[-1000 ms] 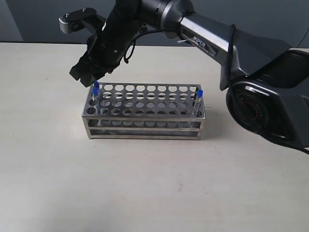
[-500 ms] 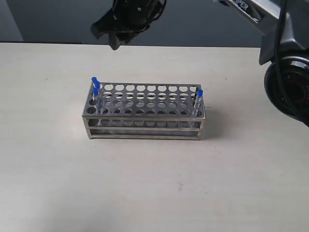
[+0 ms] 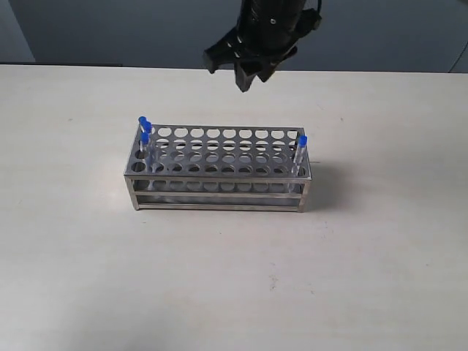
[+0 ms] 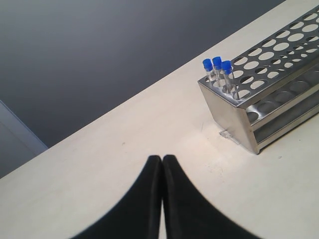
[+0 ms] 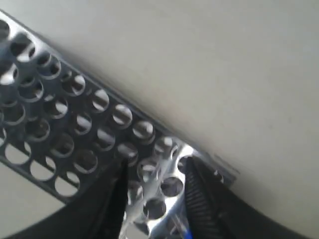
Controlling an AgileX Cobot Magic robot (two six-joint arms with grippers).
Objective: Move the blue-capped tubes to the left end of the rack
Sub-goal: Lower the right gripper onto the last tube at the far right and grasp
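The silver rack (image 3: 219, 196) stands mid-table. Three blue-capped tubes (image 3: 145, 136) stand together in its left end, and a fourth blue-capped tube (image 3: 302, 140) stands at the right end's front corner. My right gripper (image 3: 235, 74) hangs open and empty, high above the table behind the rack's middle. Its wrist view looks down on the rack (image 5: 50, 124) between the open gripper (image 5: 155, 169), with a blue cap (image 5: 185, 232) at the frame's edge. My left gripper (image 4: 162, 158) is shut on nothing, high over the table beyond the rack's (image 4: 227, 117) left end, facing the three tubes (image 4: 221, 67).
The beige table (image 3: 234, 292) stretches around the rack. A dark wall (image 3: 110, 29) runs behind the table's far edge. The left arm is outside the exterior view.
My right gripper rose from the rack's left end and swung right along the back of the table. A third blue cap now shows at the left end.
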